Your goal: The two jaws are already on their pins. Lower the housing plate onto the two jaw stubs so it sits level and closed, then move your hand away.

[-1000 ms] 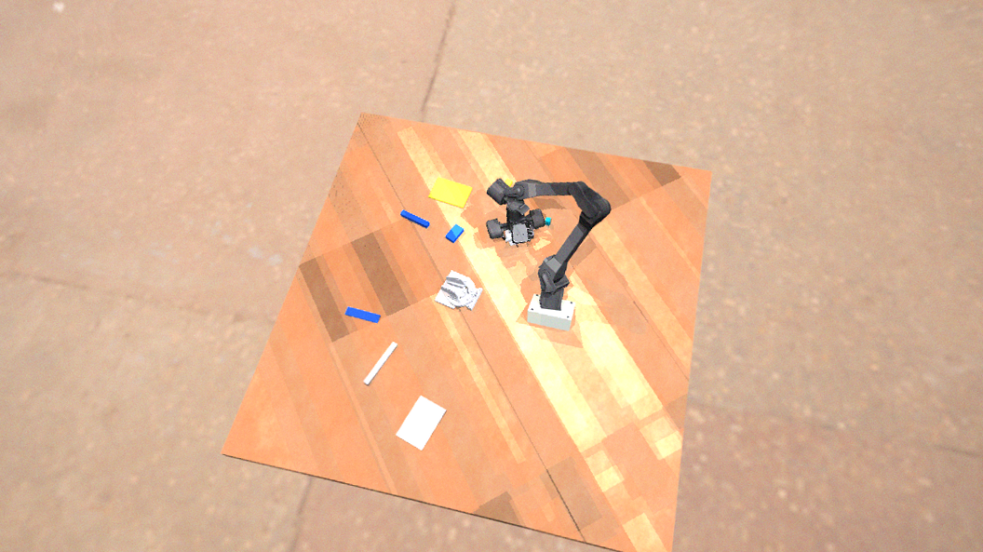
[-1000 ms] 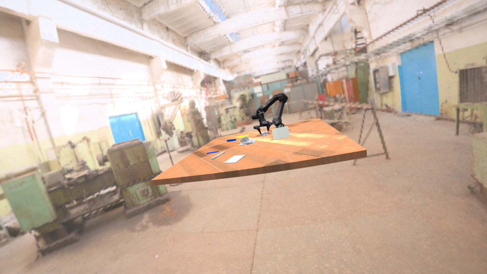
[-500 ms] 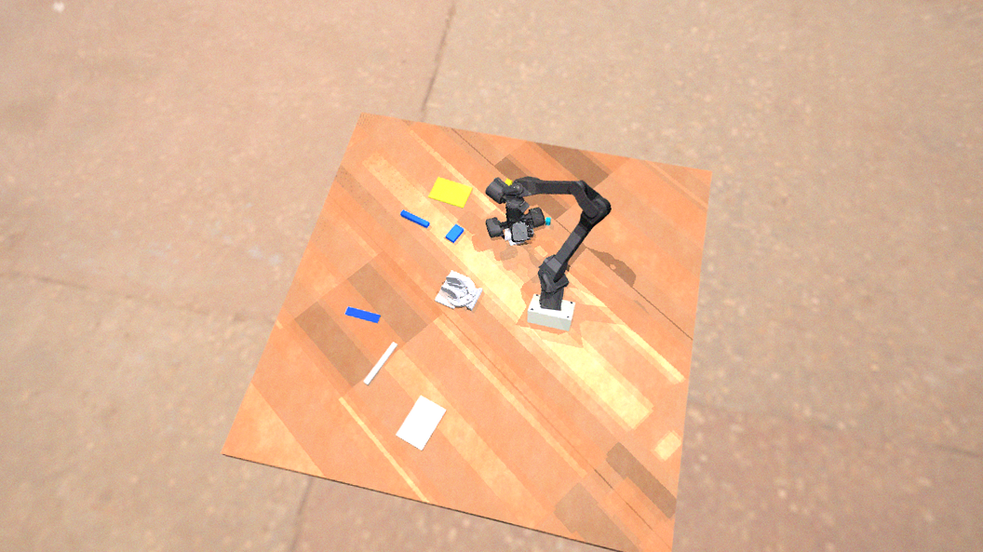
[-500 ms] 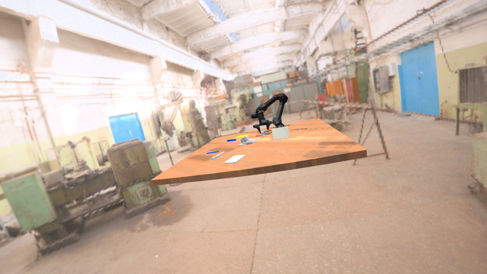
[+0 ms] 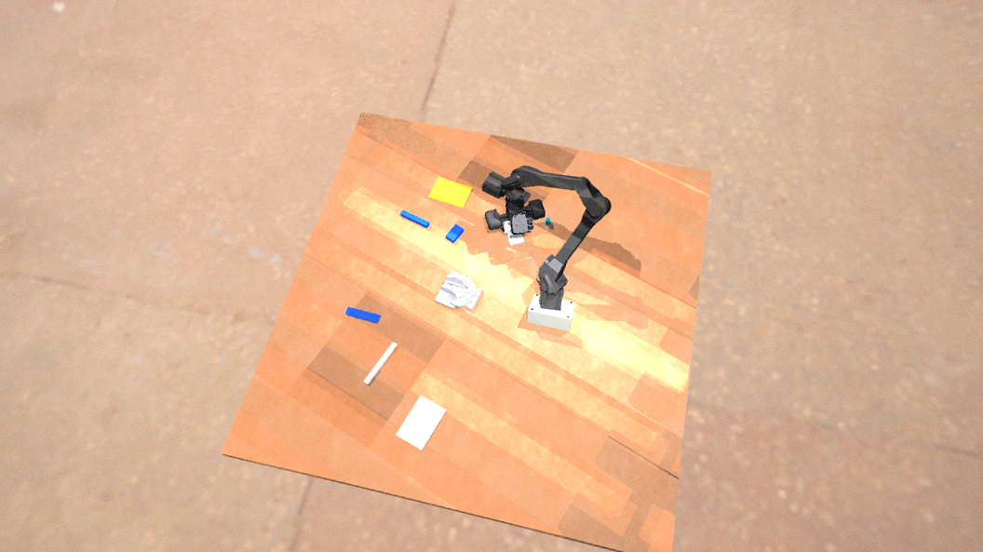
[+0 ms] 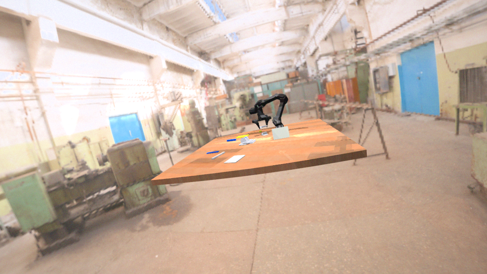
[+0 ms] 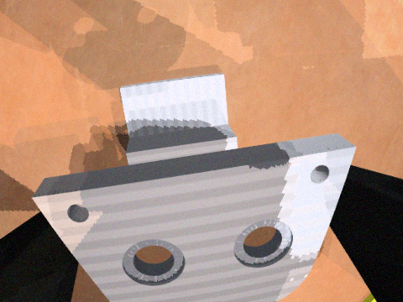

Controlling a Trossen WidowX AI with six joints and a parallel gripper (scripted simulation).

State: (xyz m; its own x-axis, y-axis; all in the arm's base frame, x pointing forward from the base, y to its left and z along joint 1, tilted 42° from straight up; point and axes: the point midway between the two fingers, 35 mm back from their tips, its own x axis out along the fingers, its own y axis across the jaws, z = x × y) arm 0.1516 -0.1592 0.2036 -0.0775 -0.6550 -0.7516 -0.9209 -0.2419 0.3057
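The housing plate is light grey, with two ringed holes and small corner holes. My gripper is shut on it, one black finger at each side edge. The plate hangs above a white stand, with a visible gap between them in the exterior view. The white base with the two jaws sits apart from the plate, nearer the table's middle. The jaw stubs and pins are too small to make out.
A yellow plate and blue pieces lie near the stand. A small teal piece is beside the gripper. Another blue bar, a white bar and a white sheet lie beyond the jaw base.
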